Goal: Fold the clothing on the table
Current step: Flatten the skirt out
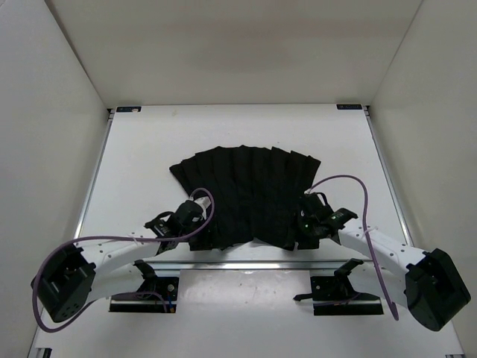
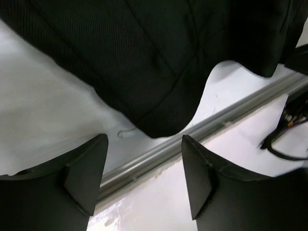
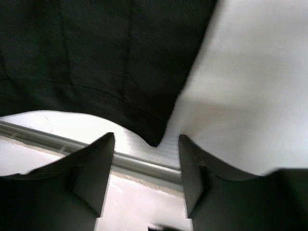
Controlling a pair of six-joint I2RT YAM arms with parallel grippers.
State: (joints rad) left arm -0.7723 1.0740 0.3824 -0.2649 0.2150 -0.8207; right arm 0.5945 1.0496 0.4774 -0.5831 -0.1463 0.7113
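Note:
The clothing point(image 1: 250, 194), a black pleated skirt, lies spread flat in the middle of the white table point(image 1: 149, 149), its waistband toward the arms. My left gripper point(image 1: 196, 209) hovers over the near left corner of the waistband. In the left wrist view the gripper point(image 2: 144, 140) stands open, and the curved edge of the clothing point(image 2: 144, 57) ends just ahead of the fingertips. My right gripper point(image 1: 305, 224) is at the near right corner. There the gripper point(image 3: 147, 137) is open too, with a point of the clothing point(image 3: 96, 57) just beyond its tips. Neither gripper holds anything.
A metal rail point(image 1: 246, 265) edges the table's near side, right behind the waistband; it crosses under both grippers as the rail point(image 2: 159, 154) and the rail point(image 3: 139, 163). Purple cables point(image 1: 350, 179) loop over each arm. White walls close in three sides.

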